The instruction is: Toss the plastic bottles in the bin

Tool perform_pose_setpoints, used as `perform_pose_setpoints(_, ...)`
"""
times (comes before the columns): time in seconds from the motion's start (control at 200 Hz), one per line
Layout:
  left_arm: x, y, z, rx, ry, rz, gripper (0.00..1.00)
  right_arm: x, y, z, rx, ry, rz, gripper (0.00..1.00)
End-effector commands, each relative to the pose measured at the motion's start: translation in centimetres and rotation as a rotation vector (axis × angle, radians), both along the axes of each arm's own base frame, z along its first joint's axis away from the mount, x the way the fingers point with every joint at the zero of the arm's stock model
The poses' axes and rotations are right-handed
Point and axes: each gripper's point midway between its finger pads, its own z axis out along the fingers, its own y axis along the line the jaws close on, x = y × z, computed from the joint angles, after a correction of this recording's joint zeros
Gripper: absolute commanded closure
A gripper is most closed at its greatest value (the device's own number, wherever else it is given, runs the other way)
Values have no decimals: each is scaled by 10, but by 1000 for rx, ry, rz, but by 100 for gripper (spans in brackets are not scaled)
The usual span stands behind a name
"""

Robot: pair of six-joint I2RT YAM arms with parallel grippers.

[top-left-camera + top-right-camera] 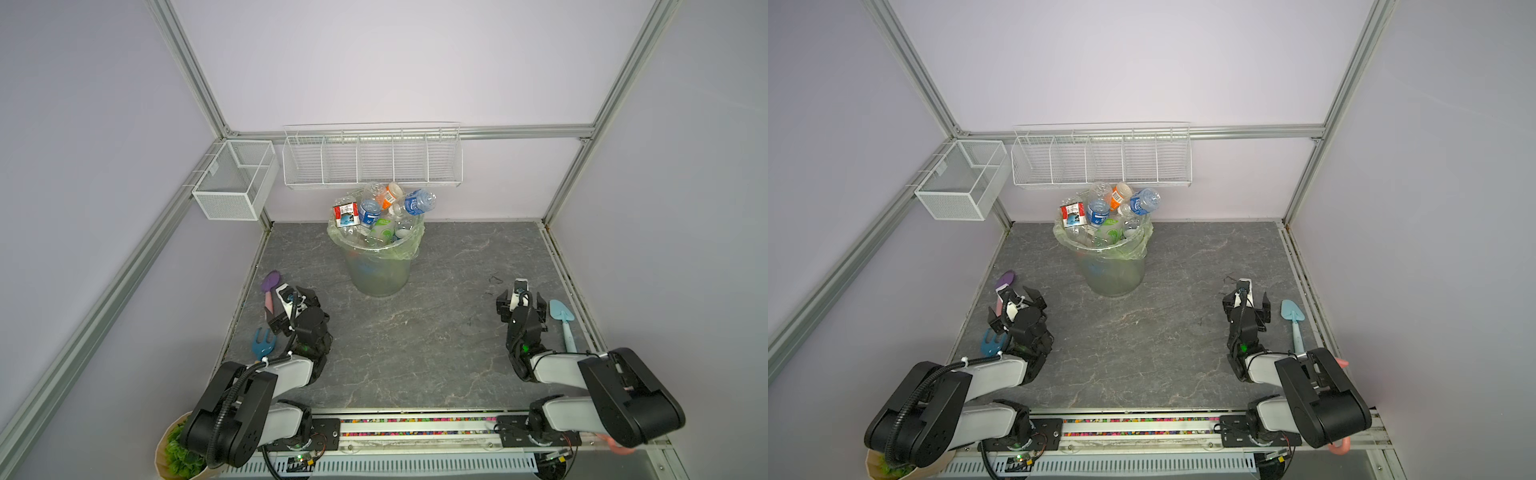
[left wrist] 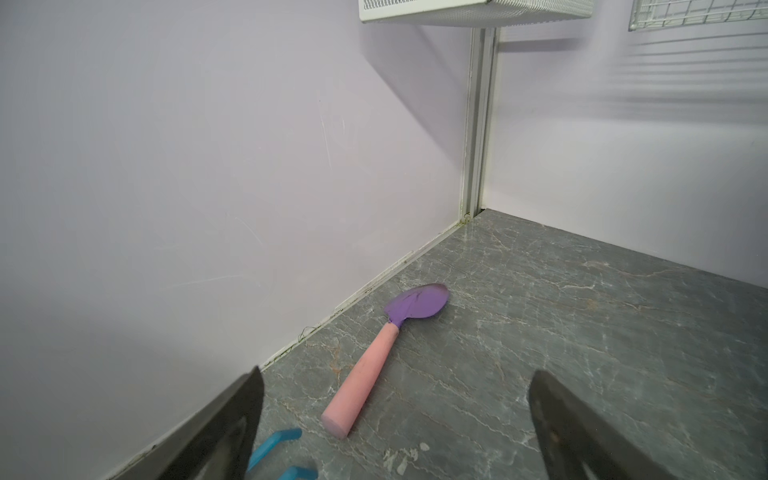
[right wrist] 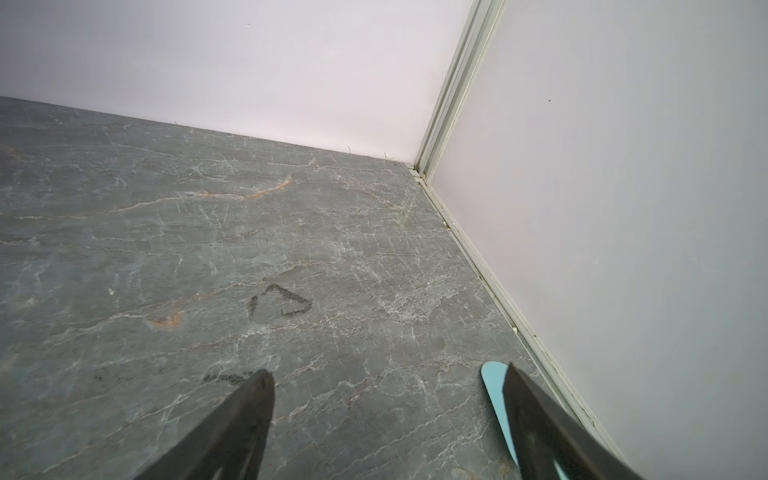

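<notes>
Pincers are both released: my left pincer (image 2: 397, 376) and my right pincer (image 3: 387, 370) stand wide and empty, low over the grey table (image 1: 415, 332). Near them lie only toy garden tools (image 2: 417, 301). Further out, the plastic bottles (image 1: 376, 210) are heaped in the bin (image 1: 380, 270), some above its rim. I see none outside it, so the task looks finished.

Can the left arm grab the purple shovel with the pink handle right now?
Probably yes. The left gripper is open and empty, and the purple shovel lies on the floor just ahead, nothing between.
</notes>
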Motion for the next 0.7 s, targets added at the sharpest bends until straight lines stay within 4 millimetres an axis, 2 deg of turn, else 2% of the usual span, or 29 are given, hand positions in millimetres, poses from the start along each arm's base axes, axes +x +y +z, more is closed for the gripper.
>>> perform_pose_setpoints(0.0,-6,4,1,6,-48,-4,1,2,-2,16,51,-126,25,11)
perform_pose_setpoints(0.065,-6,2,1,7,-64,-22,1,3,-13,10,63,-161,-24,11)
perform_pose_setpoints(0.14,-4,-1,0,17,-69,-57,1,10,2,6,41,-114,56,11)
perform_pose_setpoints(0.225,-6,-1,-1,5,-90,-58,1,7,2,7,45,-136,69,11)
perform_pose_setpoints(0.31,-6,8,-17,-68,-116,-67,1,8,7,5,43,-129,98,11)
perform_pose_setpoints(0.345,-2,12,-16,-73,-121,-52,1,9,11,2,35,-118,129,11)
perform_pose_setpoints(0.405,4,8,-15,-60,-111,-77,1,10,15,0,33,-111,153,11)
perform_pose_setpoints(0.6,0,5,-18,-72,-111,-112,1,11,16,0,32,-110,155,11)
perform_pose_setpoints(0.695,9,-8,-19,-44,-84,-198,1,12,16,1,29,-110,154,11)
